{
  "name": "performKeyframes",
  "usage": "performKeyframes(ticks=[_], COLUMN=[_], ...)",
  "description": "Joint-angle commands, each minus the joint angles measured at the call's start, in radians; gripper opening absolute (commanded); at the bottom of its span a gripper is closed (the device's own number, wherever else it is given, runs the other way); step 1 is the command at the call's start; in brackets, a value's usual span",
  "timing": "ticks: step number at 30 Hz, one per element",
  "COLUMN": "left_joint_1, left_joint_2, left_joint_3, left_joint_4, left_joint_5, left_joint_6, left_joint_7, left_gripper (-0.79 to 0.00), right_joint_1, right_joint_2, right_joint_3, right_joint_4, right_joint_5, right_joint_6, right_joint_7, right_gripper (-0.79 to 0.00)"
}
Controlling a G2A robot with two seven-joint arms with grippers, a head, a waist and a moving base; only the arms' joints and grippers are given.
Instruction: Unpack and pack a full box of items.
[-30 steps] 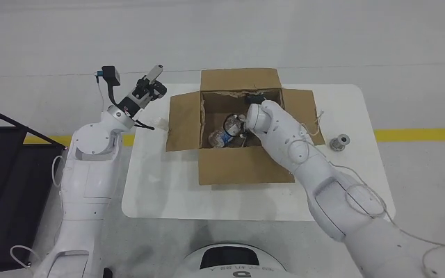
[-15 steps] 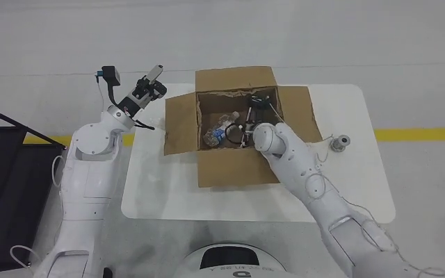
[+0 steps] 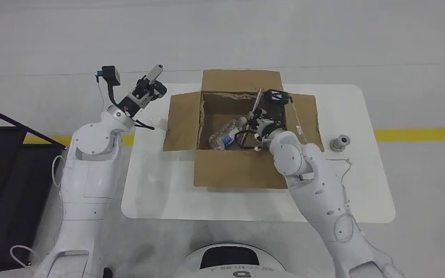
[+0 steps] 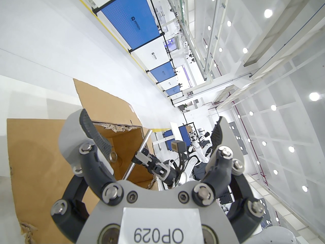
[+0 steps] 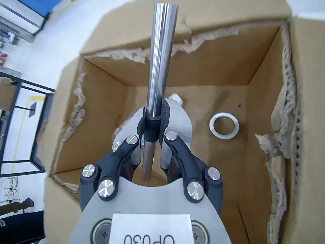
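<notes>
White table (image 3: 174, 187), grey floor (image 3: 208, 35) below your pincers. Right pincer (image 5: 153, 118) clamps metal rod (image 5: 162, 51) over box (image 5: 203, 64); left pincer (image 4: 152, 121) wide, beside box. Bottle (image 3: 224, 135) beneath right pincer partly hidden.

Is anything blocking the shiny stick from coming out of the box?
Nothing visible does. The right gripper is shut on the metal rod, which pokes up through the open top of the box. Its flaps are folded outward, and the tape ring lies below on the box floor.
</notes>
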Motion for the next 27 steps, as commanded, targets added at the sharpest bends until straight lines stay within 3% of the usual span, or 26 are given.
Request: performKeyframes(ticks=[1,10,16,19,27], left_joint_1=[0.0,0.0,0.0,0.0,0.0], left_joint_2=[0.0,0.0,0.0,0.0,0.0], left_joint_3=[0.0,0.0,0.0,0.0,0.0], left_joint_4=[0.0,0.0,0.0,0.0,0.0], left_joint_5=[-0.001,-0.001,-0.001,-0.001,-0.001], left_joint_6=[0.0,0.0,0.0,0.0,0.0], left_joint_7=[0.0,0.0,0.0,0.0,0.0], left_gripper=[0.0,0.0,0.0,0.0,0.0], right_joint_1=[-0.034,-0.249,-0.33,-0.315,-0.303], right_joint_2=[0.006,0.037,0.055,0.064,0.067], right_joint_3=[0.04,0.3,0.474,0.493,0.492], right_joint_4=[-0.039,-0.198,-0.148,-0.088,-0.071], right_joint_5=[0.023,0.233,0.483,0.548,0.562], right_joint_6=[-0.043,-0.313,-0.616,-0.76,-0.778], right_joint_7=[-0.033,-0.126,-0.129,-0.075,-0.044], right_gripper=[-0.785,-0.785,-0.785,-0.785,-0.785])
